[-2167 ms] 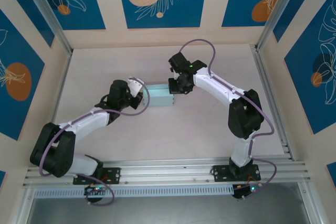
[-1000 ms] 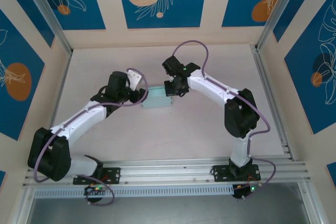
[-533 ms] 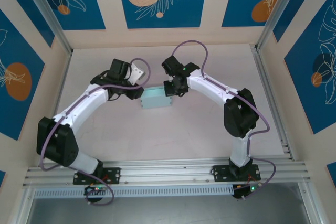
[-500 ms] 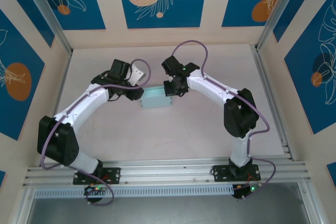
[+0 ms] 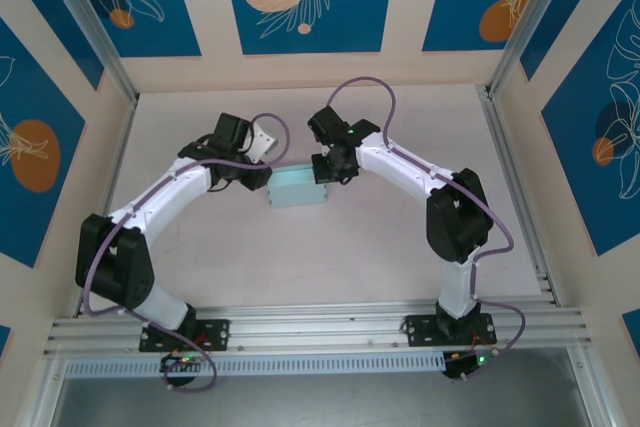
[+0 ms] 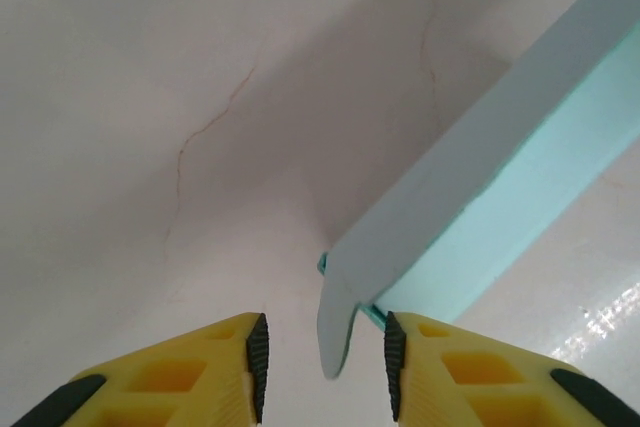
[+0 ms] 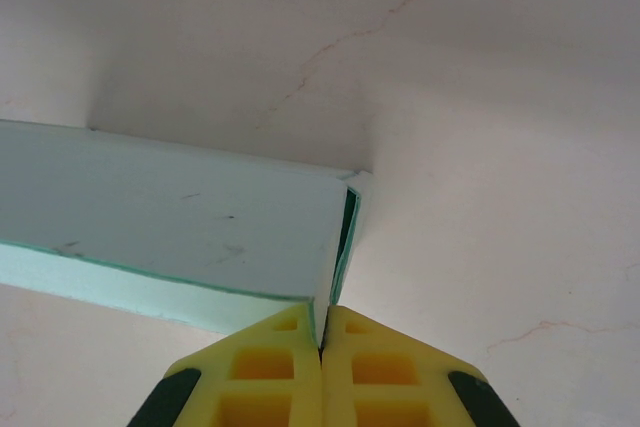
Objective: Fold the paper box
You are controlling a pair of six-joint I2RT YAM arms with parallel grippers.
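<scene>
Roughly at the middle of the pale desk (image 5: pixel 330 267) lay the paper box (image 5: pixel 298 187), a small aqua-blue rectangular form with its long side running left to right in the top view. It sat between the two arms, which reached in from either side and met it at its ends.

The left gripper (image 5: pixel 262 173) stood at the box's left end, toward the far corner. From the left wrist, the left gripper (image 6: pixel 325 352) was spread: its yellow fingers (image 6: pixel 215 372) stood apart with a clear gap between them. A rounded tab (image 6: pixel 337 332) of card from the end of the paper box (image 6: pixel 480 217) hung in that gap, nearer the right-hand finger and touching neither pad. The box's flat top ran away up and to the right, with a brighter aqua side face below it, and the bare desk (image 6: pixel 150 97) beyond showed thin hairline cracks.

The right gripper (image 5: pixel 322 169) stood at the box's right end. In the right wrist view the right gripper (image 7: pixel 322 332) was pressed together, its yellow fingers meeting in a thin seam. That seam lined up with the near corner of the paper box (image 7: pixel 170 217), where the end panel stood slightly ajar and showed a dark green edge. Whether a sliver of card was caught in the seam could not be told. The box rested flat on the desk (image 7: pixel 480 197).
</scene>
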